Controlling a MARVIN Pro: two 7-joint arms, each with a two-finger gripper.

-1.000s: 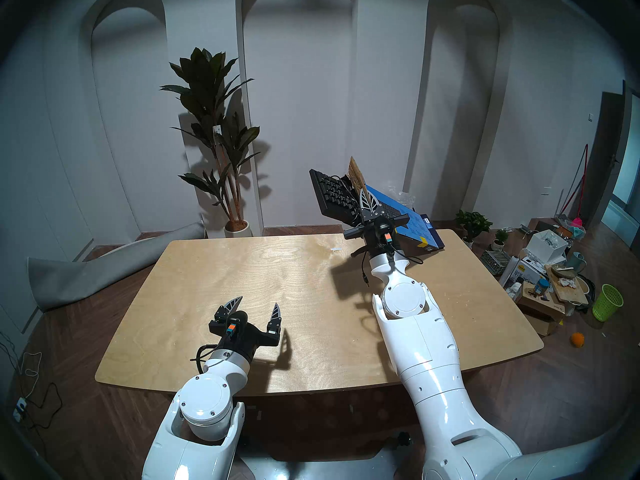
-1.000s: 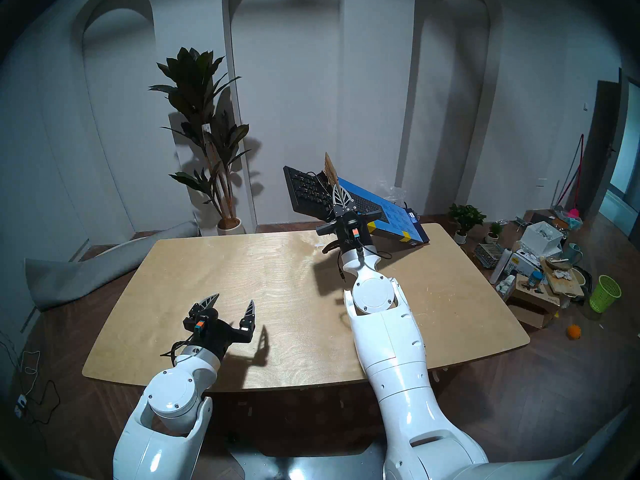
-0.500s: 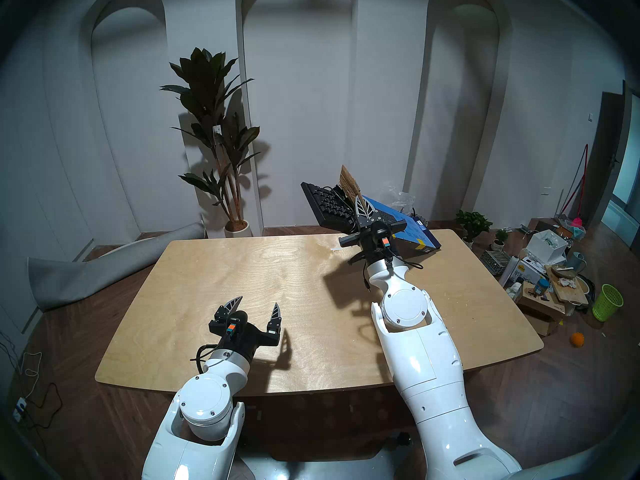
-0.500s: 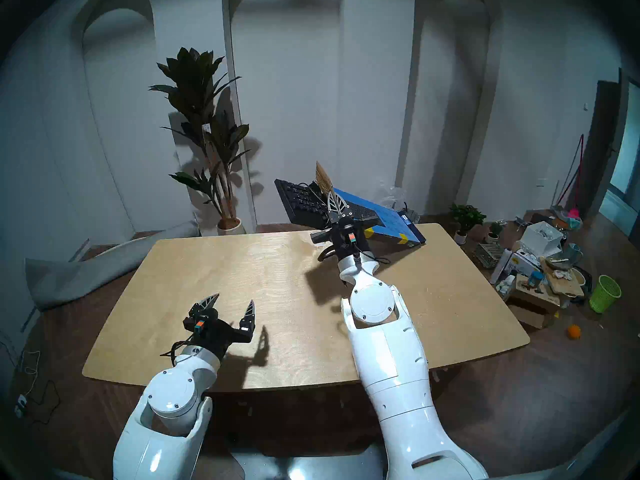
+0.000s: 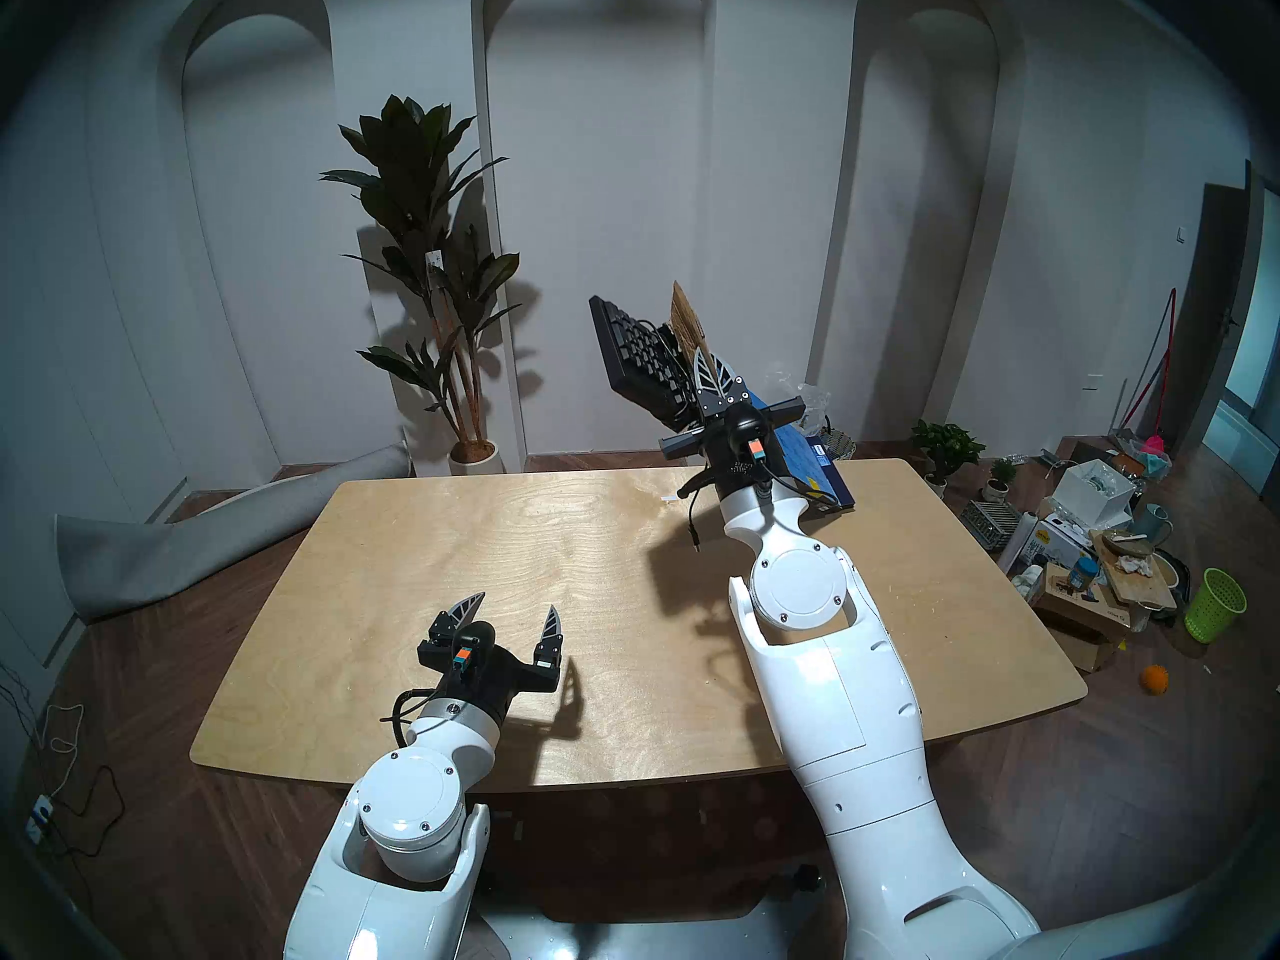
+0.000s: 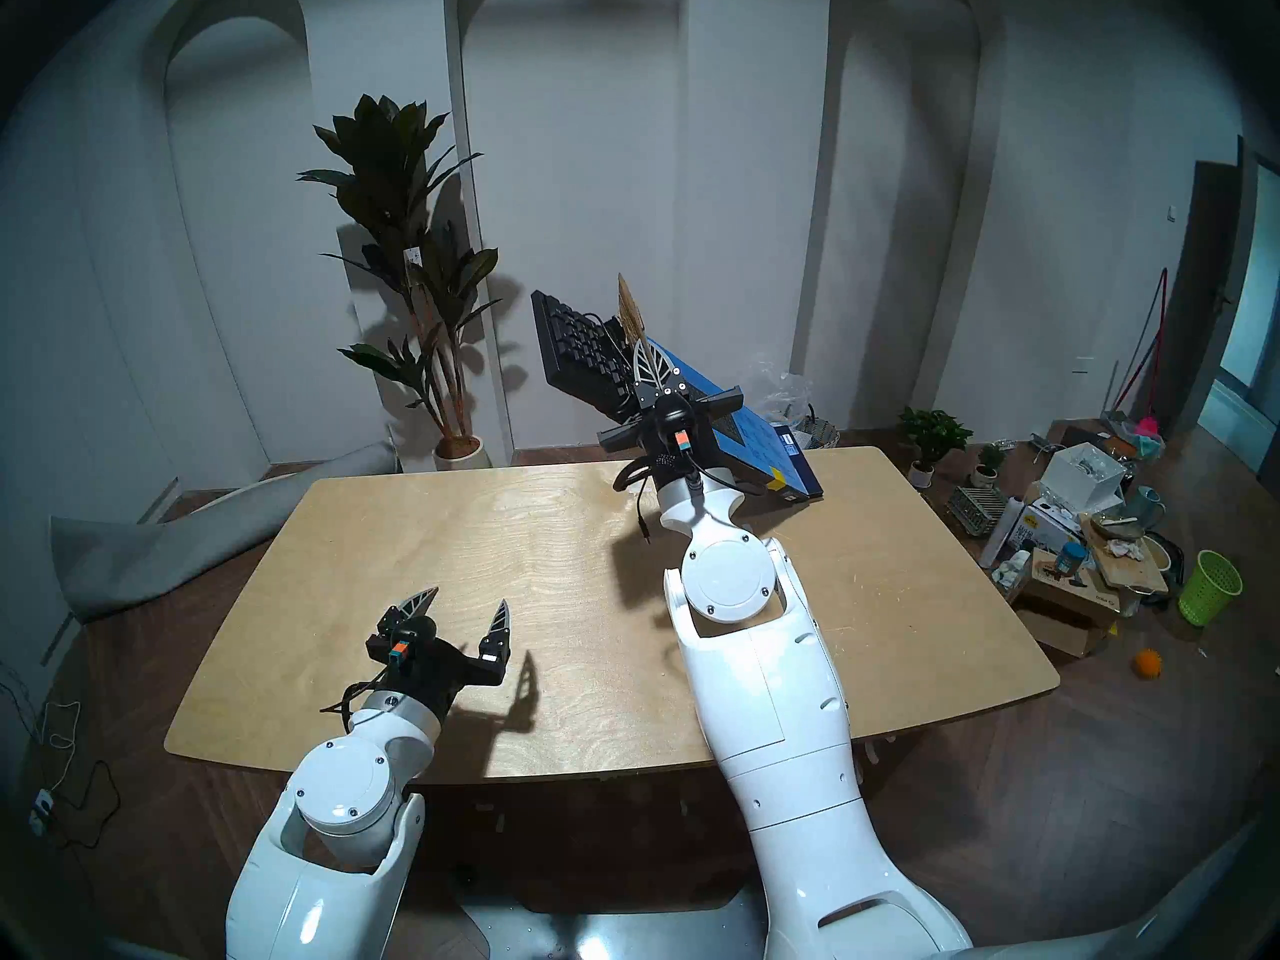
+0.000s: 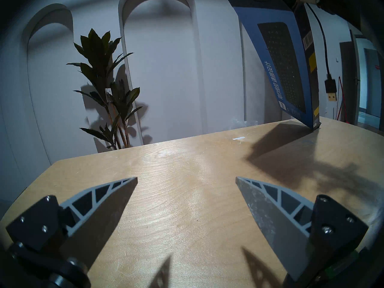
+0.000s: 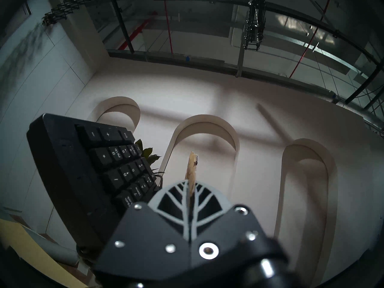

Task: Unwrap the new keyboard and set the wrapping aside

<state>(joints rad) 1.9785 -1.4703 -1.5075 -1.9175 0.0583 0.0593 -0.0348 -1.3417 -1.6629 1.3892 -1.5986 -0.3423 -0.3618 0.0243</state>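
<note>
White walls with three arched niches back a pale wooden table [image 5: 554,591], and every place below is told from that table. Behind its far left corner a tall potted plant [image 5: 429,273] stands on the floor; a rolled grey mat [image 5: 208,543] lies off its left edge. Off its right edge, floor clutter — boxes, small potted plants, a green mesh basket [image 5: 1213,604] and an orange ball [image 5: 1154,679].

Over the near left part of the table the left gripper [image 5: 516,609] hovers with its two fingers spread wide and nothing between them; its wrist view shows bare tabletop between the fingertips [image 7: 128,180].

Above the far right part of the table the right gripper [image 5: 706,373] points up and away, its fingers pressed together on a brown inner flap [image 8: 192,169] of the wrapping [image 7: 288,63] — a long blue box printed with a keyboard picture. The box hangs tilted from that flap, its upper end raised and its lower corner touching the tabletop near the far right edge. The keyboard [image 5: 641,356], black with white legends, sticks partly out of the raised open end, its number pad [image 8: 122,165] showing in the right wrist view, to the left of the flap. Its thin black cable hangs beside the box, the USB plug [image 7: 331,90] dangling above the table without touching it.
</note>
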